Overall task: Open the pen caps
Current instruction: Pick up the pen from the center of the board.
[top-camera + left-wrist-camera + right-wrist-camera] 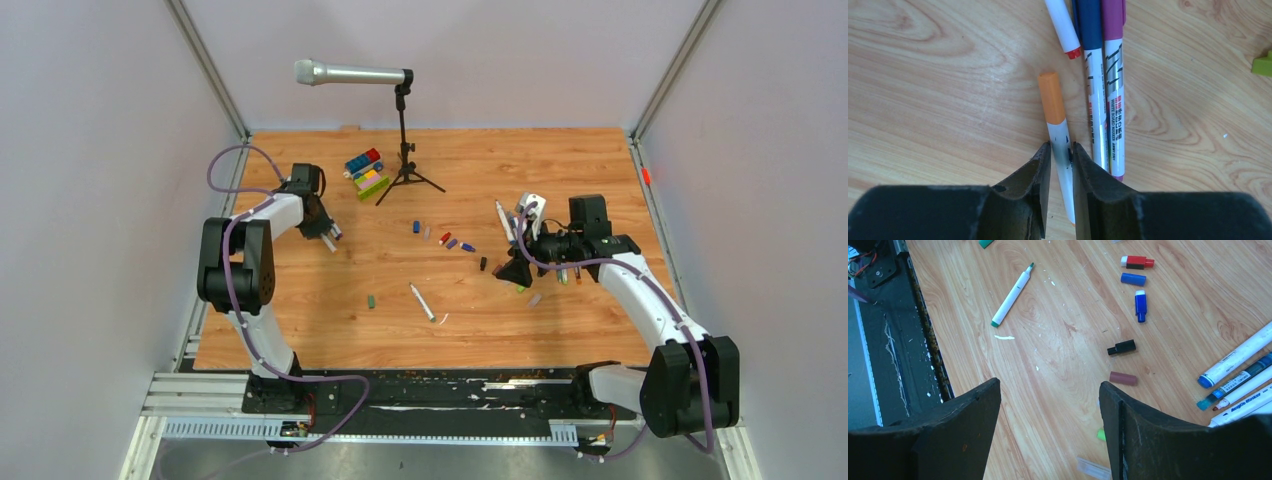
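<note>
Orange-capped pen (1057,125) | left pincer (1062,151) pinching it | right pincer (1049,390) spread | purple pen (1115,95) reads "WHITE BOARD MARKER"

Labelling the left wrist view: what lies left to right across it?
In order: orange-capped pen in the left gripper → blue-capped pen → purple-capped pen → lime-green block. The red-tipped pen overlaps the orange one, so skipped.

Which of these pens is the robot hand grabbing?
The orange-capped pen: its white barrel sits between the fingers of the left gripper. The blue-capped pen, purple-capped pen and red-tipped pen lie beside it, outside the fingers.
</note>
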